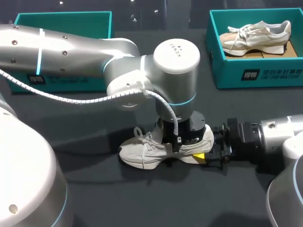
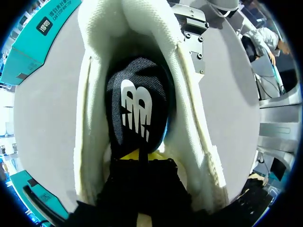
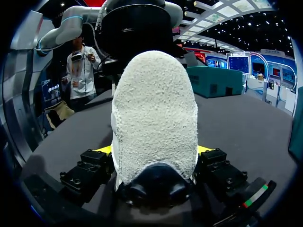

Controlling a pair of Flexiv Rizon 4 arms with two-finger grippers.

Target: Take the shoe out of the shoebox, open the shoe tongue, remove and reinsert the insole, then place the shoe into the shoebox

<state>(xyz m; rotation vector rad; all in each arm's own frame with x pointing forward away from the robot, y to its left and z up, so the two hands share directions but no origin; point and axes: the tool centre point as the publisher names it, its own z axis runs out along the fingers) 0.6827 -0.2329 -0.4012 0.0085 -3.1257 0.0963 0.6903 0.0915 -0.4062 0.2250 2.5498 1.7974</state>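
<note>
**Item: shoe (image 1: 147, 152), pale knit trainer, out of its box.** It lies on the dark tabletop (image 1: 94, 189) near the middle, sole down, toe toward my left and heel toward my right. It is well apart from the teal shoebox (image 1: 265, 75) at the far right, where a second shoe (image 1: 255, 35) lies. A second teal box (image 1: 71, 81) stands at the far left.

**Holding, right claw (image 1: 206, 155).** It comes in low along the tabletop at the heel. In the right wrist view the right claw (image 3: 154, 151) straddles the rounded heel of the shoe (image 3: 154, 109), with a yellow tip pressed to each side. It is spread to heel width and clamped on the shoe. Judged purpose: to pin the shoe down so it neither slides nor lifts while the inside is worked.

**Working, left claw (image 1: 182, 142).** It hangs straight down from the left arm into the shoe's mouth. In the left wrist view the left claw (image 2: 140, 156) sits deep in the opening at the toe-ward end of the visible part of the dark insole (image 2: 137, 109), between the padded collar walls of the shoe (image 2: 189, 94). It is closed, but I cannot tell whether it grips the insole – its own body hides the contact.

**Stage, judged.** This is the insole step; the insole lies flat inside the shoe.
</note>
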